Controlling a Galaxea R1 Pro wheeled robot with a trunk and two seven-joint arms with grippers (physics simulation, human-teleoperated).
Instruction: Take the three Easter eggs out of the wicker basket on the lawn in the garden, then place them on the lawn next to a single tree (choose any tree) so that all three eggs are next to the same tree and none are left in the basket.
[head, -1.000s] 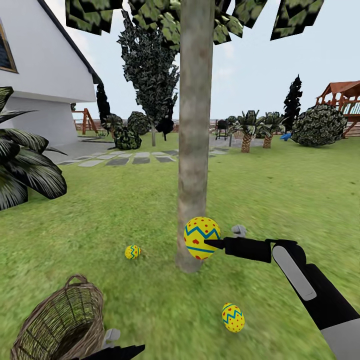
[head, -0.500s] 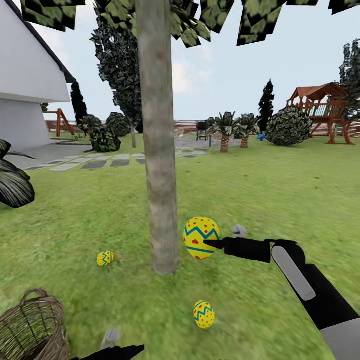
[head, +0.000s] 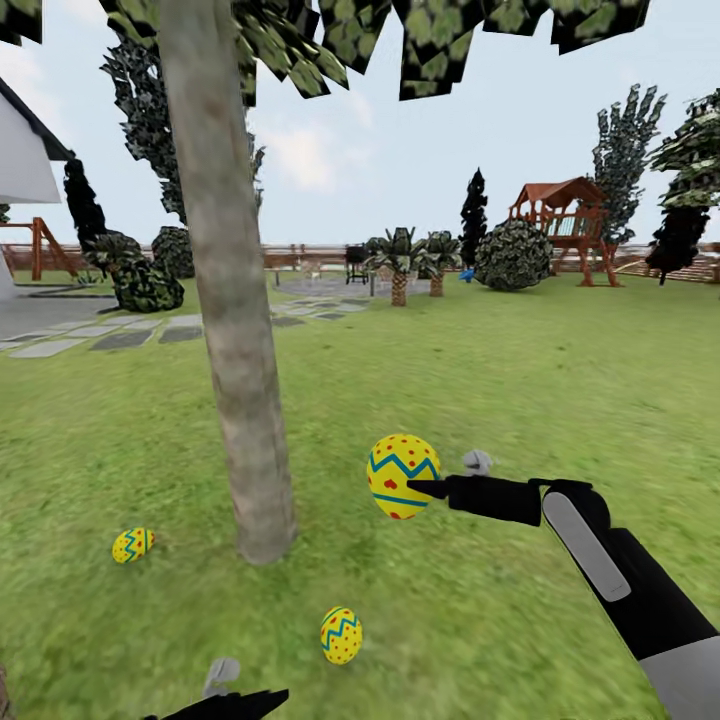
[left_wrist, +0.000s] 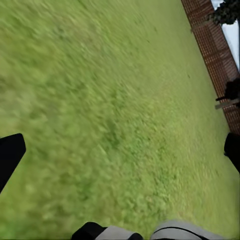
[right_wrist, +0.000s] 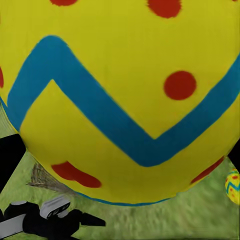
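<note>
- small yellow egg with blue zigzags (head: 133, 545) lies on the mottled green lawn (head: 520, 380), left of the trunk.
- thick grey-beige tree trunk (head: 232, 330) stands upright.
- second yellow painted egg (head: 341, 635) lies near the trunk's base.
- black left gripper (head: 240, 703): grip state cannot be told.
- black right gripper (head: 412, 488) is clenched on a third yellow dotted egg (head: 401, 474), held above the grass.

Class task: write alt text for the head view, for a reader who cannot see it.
The right tool holds a yellow Easter egg above the lawn, right of a grey tree trunk. Two more eggs lie on the grass near the trunk's base.
</note>
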